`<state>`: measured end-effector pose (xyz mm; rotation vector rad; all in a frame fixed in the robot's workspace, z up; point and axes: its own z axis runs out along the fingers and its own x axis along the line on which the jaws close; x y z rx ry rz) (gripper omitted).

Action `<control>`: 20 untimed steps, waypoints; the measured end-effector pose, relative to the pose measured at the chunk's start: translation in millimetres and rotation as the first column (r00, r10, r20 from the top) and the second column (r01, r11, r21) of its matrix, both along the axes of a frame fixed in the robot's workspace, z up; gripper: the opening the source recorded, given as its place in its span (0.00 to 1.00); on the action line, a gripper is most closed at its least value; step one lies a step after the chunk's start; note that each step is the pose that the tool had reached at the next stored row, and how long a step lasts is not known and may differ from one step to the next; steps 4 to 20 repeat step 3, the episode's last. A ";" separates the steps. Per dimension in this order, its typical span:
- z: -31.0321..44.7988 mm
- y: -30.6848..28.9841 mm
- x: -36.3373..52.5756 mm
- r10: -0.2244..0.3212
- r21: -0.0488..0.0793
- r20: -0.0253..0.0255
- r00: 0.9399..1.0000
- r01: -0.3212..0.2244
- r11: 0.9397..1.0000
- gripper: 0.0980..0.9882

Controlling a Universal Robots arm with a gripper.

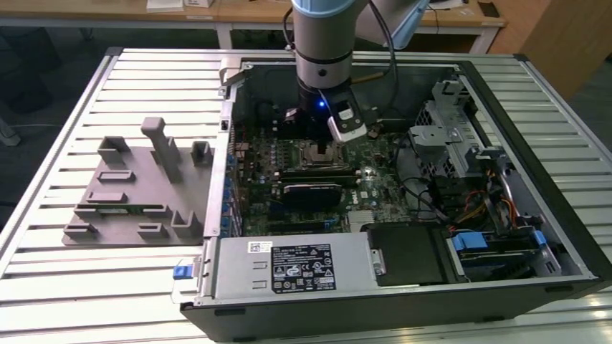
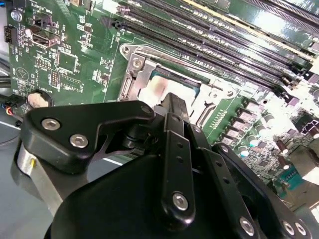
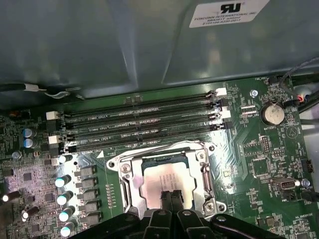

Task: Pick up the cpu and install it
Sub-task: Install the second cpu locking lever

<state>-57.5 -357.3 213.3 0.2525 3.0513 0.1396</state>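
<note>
Slatted metal bench (image 1: 57,287) holds an open computer case (image 1: 535,236); black gripper (image 3: 171,195), fingers pressed together, empty, touches the shiny silver square cpu (image 3: 162,180) at its six o'clock edge; seated squarely in its socket, judged best pressed evenly.

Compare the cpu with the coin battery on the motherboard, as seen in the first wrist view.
The cpu is square with a matte silver-grey top; the coin battery is round and shinier. The cpu is clearly the larger of the two. The cpu lies inside the metal socket frame with the tool right over it; the coin battery sits apart, nothing near it. Both lie flat on the green motherboard.
</note>
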 end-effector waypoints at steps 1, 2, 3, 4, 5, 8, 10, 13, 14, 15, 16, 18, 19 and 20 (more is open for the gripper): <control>0.0 0.0 0.0 0.000 0.000 0.000 1.000 0.000 1.000 0.01; 0.0 0.0 0.0 0.000 0.000 0.000 1.000 0.000 1.000 0.01; 0.0 0.0 0.0 0.000 0.000 0.000 1.000 0.000 1.000 0.01; 0.0 0.0 0.0 0.000 0.000 0.000 1.000 0.000 1.000 0.01; 0.0 0.0 0.0 0.000 0.000 0.000 1.000 0.000 1.000 0.01; 0.0 0.0 0.0 0.000 0.000 0.000 1.000 0.000 1.000 0.01; 0.0 0.0 0.0 0.000 0.000 0.000 1.000 0.000 1.000 0.01; 0.0 0.0 0.0 0.000 0.000 0.000 1.000 0.000 1.000 0.01; 0.0 0.0 0.0 0.000 0.000 0.000 1.000 0.000 1.000 0.01; 0.0 0.0 0.0 0.000 0.000 0.000 1.000 0.000 1.000 0.01; 0.0 0.0 0.0 0.000 0.000 0.000 1.000 0.000 1.000 0.01; 0.0 0.0 0.0 0.000 0.000 0.000 1.000 0.000 1.000 0.01; 0.0 0.0 0.0 0.000 0.000 0.000 1.000 0.000 1.000 0.01; 0.0 0.0 0.0 0.000 0.000 0.000 1.000 0.000 1.000 0.01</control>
